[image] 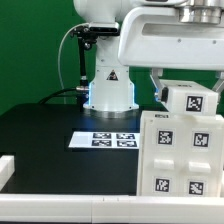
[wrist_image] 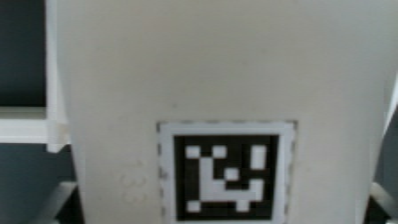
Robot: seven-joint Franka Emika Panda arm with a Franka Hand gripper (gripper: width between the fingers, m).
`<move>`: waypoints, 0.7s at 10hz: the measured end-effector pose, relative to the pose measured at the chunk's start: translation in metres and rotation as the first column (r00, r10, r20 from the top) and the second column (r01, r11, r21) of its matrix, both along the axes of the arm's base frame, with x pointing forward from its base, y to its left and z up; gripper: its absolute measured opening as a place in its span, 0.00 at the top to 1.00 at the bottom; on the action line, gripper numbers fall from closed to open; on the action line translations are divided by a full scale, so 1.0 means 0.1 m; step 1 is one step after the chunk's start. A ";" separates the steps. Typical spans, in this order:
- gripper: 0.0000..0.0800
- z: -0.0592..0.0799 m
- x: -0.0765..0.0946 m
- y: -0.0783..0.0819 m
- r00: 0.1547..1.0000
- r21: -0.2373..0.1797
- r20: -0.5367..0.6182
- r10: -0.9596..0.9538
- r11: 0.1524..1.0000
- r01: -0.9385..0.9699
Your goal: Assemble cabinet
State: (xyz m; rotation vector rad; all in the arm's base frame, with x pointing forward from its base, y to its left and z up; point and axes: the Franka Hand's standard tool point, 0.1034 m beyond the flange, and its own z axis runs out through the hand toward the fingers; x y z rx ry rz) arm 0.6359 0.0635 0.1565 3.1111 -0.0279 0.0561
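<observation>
Currently holds the end effector (image: 187, 90) low over the small white block (image: 190, 102), with one dark finger (image: 158, 92) showing just beside the block's flank on the exterior view's left. Cannot tell the opposite finger's position, since it lies hidden behind the block and the picture's edge. Is clenched onto the block, not merely straddling it.

Locate the cabinet body (image: 184, 152) on the table (image: 50, 125) near its front edge, toward the exterior view's right. Note several square black-and-white tags on its near face, in two rows. Find the small white block directly above the cabinet body's top edge, upright, with one tag facing the camera. Cannot tell whether resting on the body or suspended just clear of it.

In the wrist view, observe the small white block (wrist_image: 214, 70) filling nearly the whole picture, with a single tag (wrist_image: 224, 181) on its lower part, blurred by closeness.

Find the marker board (image: 103, 140) lying flat near the middle of the table, just beside the cabinet body on the exterior view's left and apart from it. Find the robot pedestal (image: 110, 88) at the table's rear edge, behind the marker board, with a blue glow at its base. Note the arm (image: 165, 40) reaching from the pedestal toward the exterior view's right. Note a white rail (image: 60, 206) running along the table's front edge and turning up at the front corner on the exterior view's left.
</observation>
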 end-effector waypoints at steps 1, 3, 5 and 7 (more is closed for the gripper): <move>0.30 -0.02 0.01 -0.01 1.000 -0.001 0.003 -0.001 1.000 0.001; 0.30 -0.04 0.02 -0.01 1.000 -0.003 0.006 -0.005 1.000 0.005; 0.30 -0.04 0.02 -0.01 1.000 -0.002 0.006 -0.017 1.000 0.017; 0.06 -0.04 0.02 -0.01 1.000 -0.002 0.006 -0.017 1.000 0.017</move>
